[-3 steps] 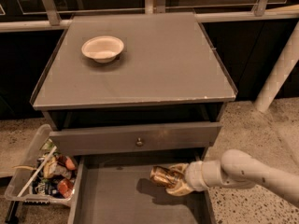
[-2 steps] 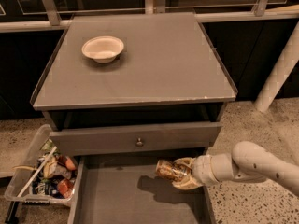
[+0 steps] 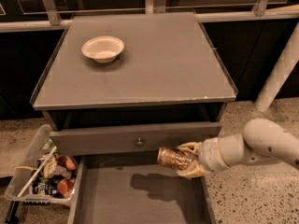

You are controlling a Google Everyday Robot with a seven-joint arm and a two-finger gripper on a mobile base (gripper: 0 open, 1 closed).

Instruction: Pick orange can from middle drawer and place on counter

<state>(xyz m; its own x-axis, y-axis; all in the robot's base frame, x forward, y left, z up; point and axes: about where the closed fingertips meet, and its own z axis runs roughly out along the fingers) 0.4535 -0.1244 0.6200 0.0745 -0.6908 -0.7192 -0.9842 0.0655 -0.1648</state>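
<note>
Gripper (image 3: pixel 188 160) around orange can (image 3: pixel 170 157) above drawer (image 3: pixel 140 202)

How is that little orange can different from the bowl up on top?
The orange can is shiny golden metal; the bowl is matte cream. The can lies sideways in the air, clamped in the gripper above the open middle drawer, while the bowl sits upright on the counter, untouched. The can is a narrow cylinder; the bowl is wider and shallow. Both are round containers.
</note>
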